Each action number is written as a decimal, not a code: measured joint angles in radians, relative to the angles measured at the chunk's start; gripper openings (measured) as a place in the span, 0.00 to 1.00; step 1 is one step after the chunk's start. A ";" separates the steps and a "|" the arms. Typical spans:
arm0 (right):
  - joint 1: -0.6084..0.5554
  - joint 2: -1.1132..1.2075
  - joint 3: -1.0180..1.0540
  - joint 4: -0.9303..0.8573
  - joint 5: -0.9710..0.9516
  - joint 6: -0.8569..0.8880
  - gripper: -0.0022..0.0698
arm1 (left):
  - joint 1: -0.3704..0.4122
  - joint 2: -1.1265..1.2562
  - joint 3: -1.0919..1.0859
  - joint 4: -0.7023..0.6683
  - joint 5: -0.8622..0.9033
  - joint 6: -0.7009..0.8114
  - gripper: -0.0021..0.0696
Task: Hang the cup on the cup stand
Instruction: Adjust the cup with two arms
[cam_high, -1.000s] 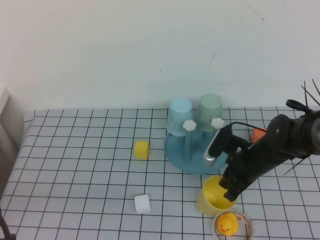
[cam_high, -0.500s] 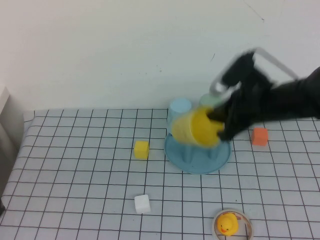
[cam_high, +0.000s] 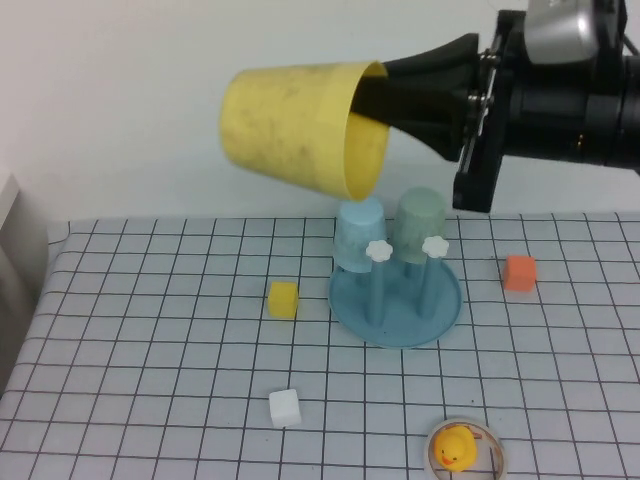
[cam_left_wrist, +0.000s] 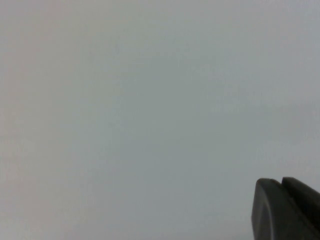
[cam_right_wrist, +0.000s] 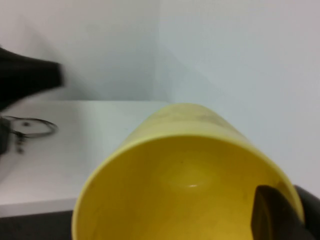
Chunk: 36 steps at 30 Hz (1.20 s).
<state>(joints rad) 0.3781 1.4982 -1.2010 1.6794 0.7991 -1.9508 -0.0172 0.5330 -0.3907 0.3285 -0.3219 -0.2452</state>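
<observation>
White gridded surface (cam_high: 150, 350) spreads below a plain pale wall, and I take the cup stand (cam_high: 396, 305) as my landmark. Well above it and to its left, the yellow cup (cam_high: 300, 125) hangs on its side, mouth turned toward the right gripper (cam_high: 400, 90), whose jaws reach into the rim, one finger inside the wall, clamped on it. From the right wrist view I look straight into the cup's mouth (cam_right_wrist: 187, 185), with one dark finger (cam_right_wrist: 272, 215) at its rim; the high view hides that interior. On the stand's far pegs sit a light blue cup (cam_high: 358, 235) and a pale green cup (cam_high: 420, 225), upside down. Of the left gripper (cam_left_wrist: 287, 210) I get only a dark corner against blank wall; its jaws are shut on nothing.
</observation>
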 joint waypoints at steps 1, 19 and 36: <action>0.004 0.000 0.000 0.000 0.018 0.005 0.05 | 0.000 0.000 0.000 0.043 -0.007 -0.131 0.03; 0.163 0.000 0.000 0.000 0.002 -0.088 0.05 | -0.002 0.007 0.000 0.668 -0.366 -2.329 0.95; 0.454 0.009 -0.056 0.018 -0.271 -0.500 0.05 | -0.002 0.073 0.001 0.660 -0.456 -2.461 0.98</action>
<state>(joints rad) 0.8323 1.5070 -1.2570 1.6974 0.5286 -2.4507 -0.0189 0.6058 -0.3901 0.9885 -0.7776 -2.7064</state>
